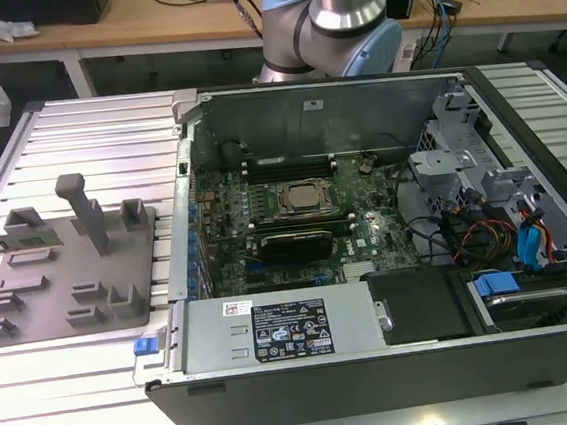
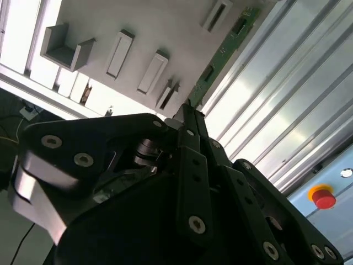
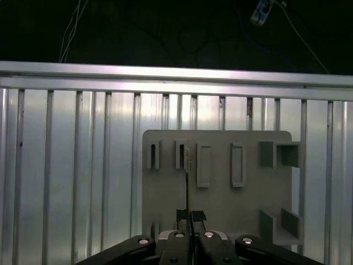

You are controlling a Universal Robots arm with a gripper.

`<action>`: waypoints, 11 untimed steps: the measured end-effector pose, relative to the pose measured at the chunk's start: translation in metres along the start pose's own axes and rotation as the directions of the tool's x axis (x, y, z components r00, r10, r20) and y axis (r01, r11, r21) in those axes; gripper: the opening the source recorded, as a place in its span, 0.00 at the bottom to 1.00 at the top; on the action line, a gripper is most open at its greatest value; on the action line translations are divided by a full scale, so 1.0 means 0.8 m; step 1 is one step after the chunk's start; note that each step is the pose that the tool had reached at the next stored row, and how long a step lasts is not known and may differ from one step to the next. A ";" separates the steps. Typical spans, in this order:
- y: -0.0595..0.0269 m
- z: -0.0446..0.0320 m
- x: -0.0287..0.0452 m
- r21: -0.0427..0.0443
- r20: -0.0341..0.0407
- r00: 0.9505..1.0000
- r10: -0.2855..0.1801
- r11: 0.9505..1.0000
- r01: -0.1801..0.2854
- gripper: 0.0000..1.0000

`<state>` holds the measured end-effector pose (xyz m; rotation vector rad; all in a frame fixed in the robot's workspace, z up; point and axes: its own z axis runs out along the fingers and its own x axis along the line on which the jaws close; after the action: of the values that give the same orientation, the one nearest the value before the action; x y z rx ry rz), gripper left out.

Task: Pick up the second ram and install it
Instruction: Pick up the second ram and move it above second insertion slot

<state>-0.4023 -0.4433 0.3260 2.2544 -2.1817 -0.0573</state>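
The claw (image 2: 187, 113) is clenched on the ram (image 2: 220, 58), gripping it partway along so that the green stick reaches out past its fingertips. In both wrist views the ram (image 3: 187, 176) hangs above the grey tray (image 3: 248, 204) on the ribbed desk (image 3: 66, 165).

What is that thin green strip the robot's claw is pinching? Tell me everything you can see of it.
It is the second ram, a long, thin, flat green circuit board with small dark parts along its face. The gripper is shut partway along it, and the rest sticks straight out on both sides of the fingertips. In the first wrist view it is seen edge-on as a dark line over the grey slotted tray. Whether its far end touches the tray cannot be told.
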 end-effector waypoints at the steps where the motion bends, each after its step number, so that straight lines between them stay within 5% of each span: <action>1: 0.000 -0.0050 -0.0001 0.000 0.000 1.000 0.000 1.000 0.000 0.09; 7: 0.001 -0.0297 -0.0007 0.000 0.000 1.000 0.000 1.000 0.000 0.09; 11: 0.002 -0.0603 -0.0015 0.000 0.000 1.000 0.000 1.000 0.000 0.09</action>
<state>-0.4022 -0.4432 0.3743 2.2545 -2.1816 -0.0572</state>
